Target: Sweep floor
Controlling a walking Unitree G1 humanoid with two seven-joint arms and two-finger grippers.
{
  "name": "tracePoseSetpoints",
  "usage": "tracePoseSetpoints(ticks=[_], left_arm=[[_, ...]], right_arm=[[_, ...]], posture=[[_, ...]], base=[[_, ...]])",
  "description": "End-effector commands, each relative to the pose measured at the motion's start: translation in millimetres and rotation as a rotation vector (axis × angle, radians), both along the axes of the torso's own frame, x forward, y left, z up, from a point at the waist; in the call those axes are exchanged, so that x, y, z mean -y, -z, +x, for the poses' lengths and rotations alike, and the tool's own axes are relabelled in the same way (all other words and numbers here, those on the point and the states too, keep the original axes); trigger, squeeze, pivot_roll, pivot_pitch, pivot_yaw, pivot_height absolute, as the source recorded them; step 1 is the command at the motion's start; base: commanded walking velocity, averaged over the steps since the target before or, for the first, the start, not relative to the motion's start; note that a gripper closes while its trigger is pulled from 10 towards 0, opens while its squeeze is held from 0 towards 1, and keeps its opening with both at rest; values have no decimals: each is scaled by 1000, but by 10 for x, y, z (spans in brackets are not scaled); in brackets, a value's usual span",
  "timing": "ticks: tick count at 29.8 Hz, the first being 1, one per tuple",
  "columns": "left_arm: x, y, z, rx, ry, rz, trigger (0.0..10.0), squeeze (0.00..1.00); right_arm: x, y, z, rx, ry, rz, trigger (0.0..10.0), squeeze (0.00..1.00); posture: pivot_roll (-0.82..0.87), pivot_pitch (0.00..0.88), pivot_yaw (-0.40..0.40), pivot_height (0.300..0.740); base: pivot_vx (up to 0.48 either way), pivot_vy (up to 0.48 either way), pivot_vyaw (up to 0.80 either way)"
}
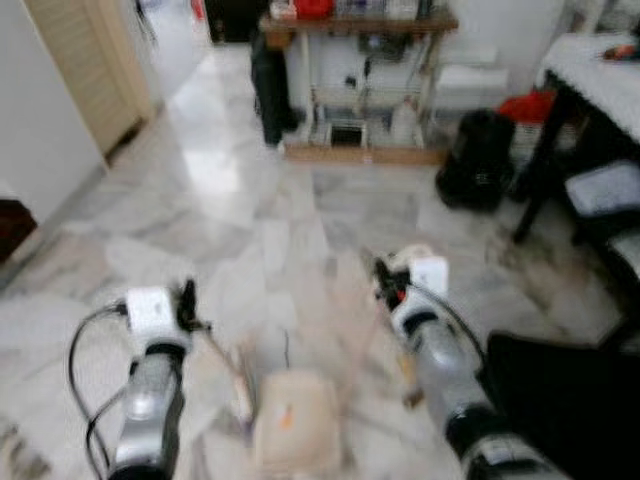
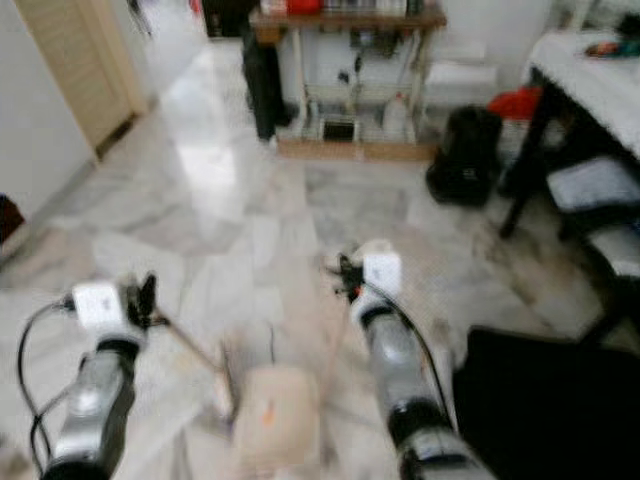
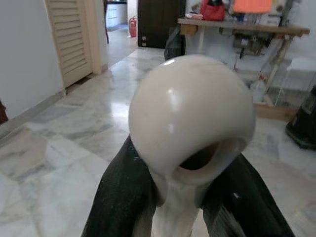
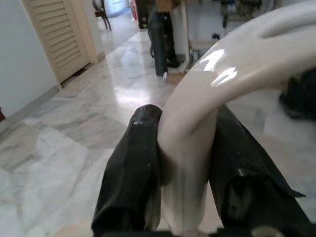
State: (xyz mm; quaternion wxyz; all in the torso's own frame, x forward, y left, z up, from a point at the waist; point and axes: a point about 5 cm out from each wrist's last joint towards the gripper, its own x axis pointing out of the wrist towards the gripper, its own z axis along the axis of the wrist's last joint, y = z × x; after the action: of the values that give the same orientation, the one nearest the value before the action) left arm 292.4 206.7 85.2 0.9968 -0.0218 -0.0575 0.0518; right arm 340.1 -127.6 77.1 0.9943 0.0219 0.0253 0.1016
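Your left gripper [image 3: 182, 197] has its two black fingers closed around a cream handle with a rounded, ring-shaped end [image 3: 192, 123], and your right gripper [image 4: 187, 197] is clamped on a second curved cream handle [image 4: 237, 69]. In the head views both arms sit low in the frame, left [image 1: 150, 390] and right [image 1: 440, 370], and the cream dustpan [image 1: 295, 425] lies on the marble floor [image 1: 250, 230] at bottom centre between them. A thin stick [image 2: 190, 350] runs from the left gripper down toward the pan; it is too blurred to tell where the brush head is.

The head views are smeared, so you are probably moving; judging the pan's edge against the floor now would be guesswork. Both handles are glossy and could twist inside the fingers if you press down hard. Watch the black bag [image 1: 478, 160] at upper right, the dark table leg [image 1: 540, 170] beside it and the black cloth [image 1: 570, 400] at lower right: a wide stroke could catch any of them. The cables under the shelf [image 1: 360, 90] at top centre are another snag if you push forward.
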Motion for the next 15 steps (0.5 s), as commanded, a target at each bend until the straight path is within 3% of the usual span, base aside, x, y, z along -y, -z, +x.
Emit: tracePoseSetpoints(ticks=[1,15], left_arm=[[-66,-145,31,63,-16,28,10000,0],[-70,-152,33,67,-15,29,10000,0]], right_arm=[[-119,-132,53,53,-24,24,10000,0],[-131,-134,51,56,-28,25,10000,0]], posture=[[-7,0,12,740],[-7,0,13,740]], base=[[442,0,0],[441,0,0]])
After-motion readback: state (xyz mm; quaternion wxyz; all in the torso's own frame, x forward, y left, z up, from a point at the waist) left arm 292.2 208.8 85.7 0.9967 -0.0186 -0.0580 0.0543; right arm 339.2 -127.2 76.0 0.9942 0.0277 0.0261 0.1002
